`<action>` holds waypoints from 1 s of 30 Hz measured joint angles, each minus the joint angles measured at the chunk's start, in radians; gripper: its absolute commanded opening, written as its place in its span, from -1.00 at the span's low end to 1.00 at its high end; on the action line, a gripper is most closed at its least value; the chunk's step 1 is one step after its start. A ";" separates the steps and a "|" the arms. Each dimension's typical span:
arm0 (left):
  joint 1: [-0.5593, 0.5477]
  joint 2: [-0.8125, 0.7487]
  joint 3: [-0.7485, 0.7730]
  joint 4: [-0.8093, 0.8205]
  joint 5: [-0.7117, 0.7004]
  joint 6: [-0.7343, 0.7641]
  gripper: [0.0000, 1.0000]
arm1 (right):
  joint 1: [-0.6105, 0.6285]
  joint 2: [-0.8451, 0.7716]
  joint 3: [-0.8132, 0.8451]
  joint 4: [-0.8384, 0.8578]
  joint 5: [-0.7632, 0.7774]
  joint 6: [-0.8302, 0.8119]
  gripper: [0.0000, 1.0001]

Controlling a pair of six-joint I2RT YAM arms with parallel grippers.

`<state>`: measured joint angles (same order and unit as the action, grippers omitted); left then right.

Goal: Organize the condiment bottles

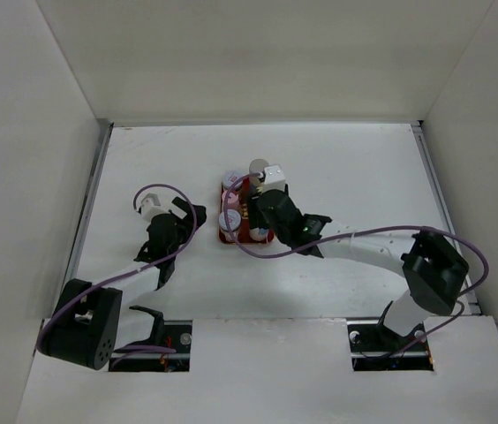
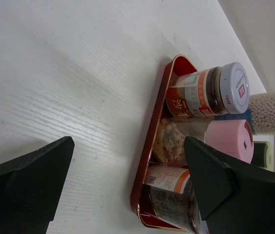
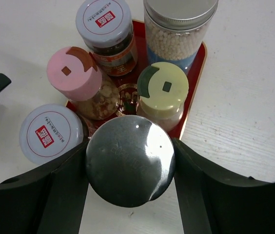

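Your right end effector [image 3: 130, 146] was clamped on a silver-capped jar [image 3: 127, 170], with one black finger pressed against each side of the shiny cap. You could not tell from these views whether that jar stood on the red tray [image 3: 197, 63] or hung just above it.

The cream-yellow jar [image 3: 163, 87] sat directly ahead of the fingers, very close to the held cap. The pink-lidded jar [image 3: 74, 73] sat ahead and to the left of them. Beyond those two, at the tray's far end, stood the second silver-capped jar [image 3: 179, 29], filled with white beads above a blue label. A purple-lidded jar [image 3: 103, 22] stood just beside it on the left. The other purple-lidded jar [image 3: 49, 131] stood close against the left finger, at the tray's near corner. The tray rested on the white bench [image 3: 245, 97].

Your left end effector [image 2: 127, 146] was spread wide with nothing between its fingers, low over the bench. The tray lay near it, off to its right, with a long side turned toward the fingers and a gap of bare bench between.
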<state>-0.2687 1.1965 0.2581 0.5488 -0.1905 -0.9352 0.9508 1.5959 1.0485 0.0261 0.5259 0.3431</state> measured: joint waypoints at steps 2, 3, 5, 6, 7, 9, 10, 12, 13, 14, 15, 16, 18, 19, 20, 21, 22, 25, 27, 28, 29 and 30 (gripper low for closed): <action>0.000 0.000 0.000 0.001 0.000 0.000 1.00 | 0.000 0.008 0.008 0.004 0.004 -0.002 0.59; 0.000 0.000 0.000 0.000 0.000 0.000 1.00 | 0.000 0.008 0.008 0.005 0.005 -0.001 0.69; 0.000 -0.002 0.000 0.001 -0.001 0.000 1.00 | 0.000 0.007 0.011 0.008 0.007 -0.005 1.00; 0.000 -0.004 0.000 0.001 -0.003 0.000 1.00 | 0.000 0.002 0.011 0.009 0.009 -0.010 1.00; 0.000 -0.006 0.000 0.001 -0.007 0.001 1.00 | 0.000 -0.007 0.011 0.008 0.014 -0.013 1.00; 0.000 -0.013 -0.001 0.000 -0.016 0.004 1.00 | 0.000 -0.048 0.004 0.011 0.022 -0.020 1.00; 0.000 -0.016 -0.001 0.000 -0.019 0.005 1.00 | 0.000 -0.085 -0.007 0.016 0.029 -0.024 1.00; 0.000 -0.023 -0.001 -0.001 -0.024 0.011 1.00 | -0.008 -0.183 -0.050 0.049 0.048 -0.034 1.00; 0.000 -0.024 -0.001 -0.002 -0.029 0.013 1.00 | -0.014 -0.245 -0.084 0.076 0.058 -0.034 1.00; 0.000 -0.025 -0.001 -0.002 -0.032 0.017 1.00 | -0.028 -0.303 -0.119 0.101 0.070 -0.033 1.00; 0.000 -0.025 -0.001 -0.008 -0.035 0.020 1.00 | -0.054 -0.368 -0.163 0.136 0.082 -0.026 1.00; 0.000 -0.025 0.000 -0.015 -0.037 0.023 1.00 | -0.086 -0.420 -0.203 0.165 0.098 -0.018 1.00; 0.003 -0.024 0.005 -0.045 -0.040 0.029 1.00 | -0.167 -0.504 -0.292 0.220 0.127 0.019 1.00; 0.005 -0.023 0.011 -0.060 -0.041 0.032 1.00 | -0.213 -0.531 -0.340 0.242 0.140 0.045 1.00; 0.007 -0.022 0.019 -0.078 -0.044 0.035 1.00 | -0.252 -0.544 -0.381 0.254 0.151 0.068 1.00; 0.010 -0.022 0.027 -0.095 -0.048 0.038 1.00 | -0.289 -0.546 -0.424 0.261 0.155 0.096 1.00; 0.012 -0.022 0.035 -0.105 -0.052 0.040 1.00 | -0.317 -0.538 -0.459 0.266 0.156 0.117 1.00; 0.013 -0.022 0.047 -0.121 -0.067 0.047 1.00 | -0.383 -0.471 -0.529 0.266 0.142 0.169 1.00; 0.013 -0.022 0.049 -0.130 -0.072 0.050 1.00 | -0.407 -0.427 -0.542 0.266 0.114 0.188 1.00; 0.013 -0.022 0.050 -0.136 -0.075 0.050 1.00 | -0.415 -0.406 -0.542 0.272 0.098 0.195 1.00; 0.013 -0.022 0.050 -0.140 -0.077 0.052 1.00 | -0.421 -0.390 -0.541 0.278 0.083 0.201 1.00; 0.013 -0.022 0.050 -0.143 -0.080 0.053 1.00 | -0.422 -0.378 -0.541 0.282 0.072 0.206 1.00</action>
<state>-0.2558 1.1748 0.3084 0.4057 -0.2703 -0.8822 0.5293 1.2182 0.5072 0.3080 0.5980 0.5495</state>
